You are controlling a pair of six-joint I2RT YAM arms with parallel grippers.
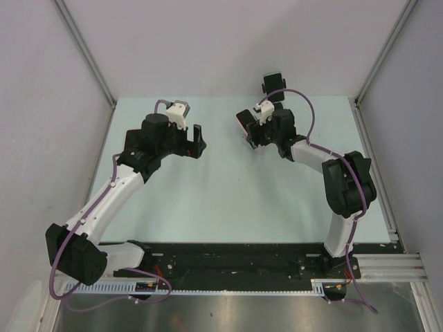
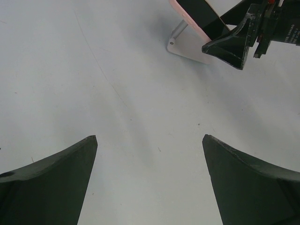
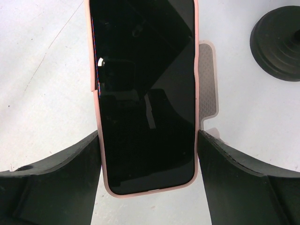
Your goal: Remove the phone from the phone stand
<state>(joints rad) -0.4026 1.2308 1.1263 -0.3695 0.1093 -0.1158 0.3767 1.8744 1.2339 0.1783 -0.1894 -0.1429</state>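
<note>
The phone has a black screen and a pink case. It stands tilted between the fingers of my right gripper, which is shut on its two long sides. The grey phone stand shows just behind the phone's right edge. I cannot tell whether the phone still rests on it. In the left wrist view the phone leans above the stand's pale base, with a right finger beside it. In the top view the right gripper holds the phone at mid table. My left gripper is open and empty, to the phone's left.
A black round-based object stands just behind and to the right of the stand, also seen at the table's back edge. Grey walls close in the pale table on three sides.
</note>
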